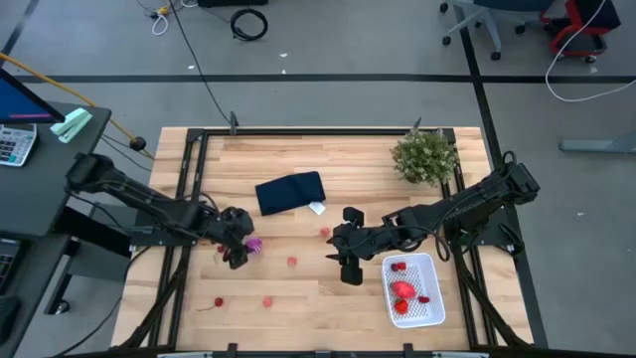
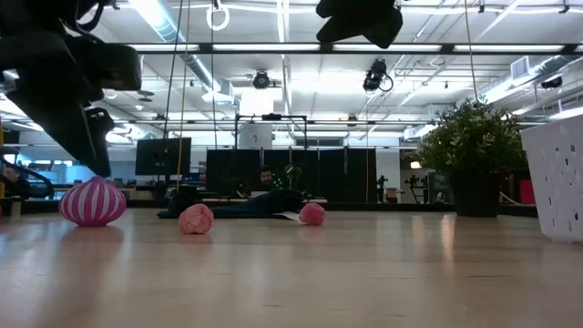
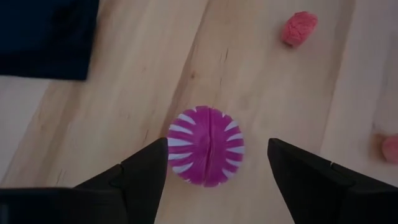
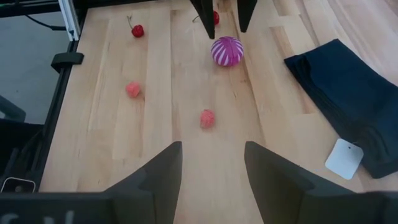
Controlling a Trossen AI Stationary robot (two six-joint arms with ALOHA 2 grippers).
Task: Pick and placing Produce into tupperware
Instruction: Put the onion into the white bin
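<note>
Fingers of the left claw (image 3: pixel 214 180) stand spread above the striped ball (image 3: pixel 206 145) on the table (image 1: pixel 298 159), not yet around it. Right claw (image 4: pixel 211 165) hangs open beside the white container (image 1: pixel 430 308), whose fruit (image 1: pixel 402 290) shows only from above.

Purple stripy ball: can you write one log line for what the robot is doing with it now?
left gripper: open, approaching purple striped ball on table | right gripper: open, empty | tupperware: holds red pieces
</note>
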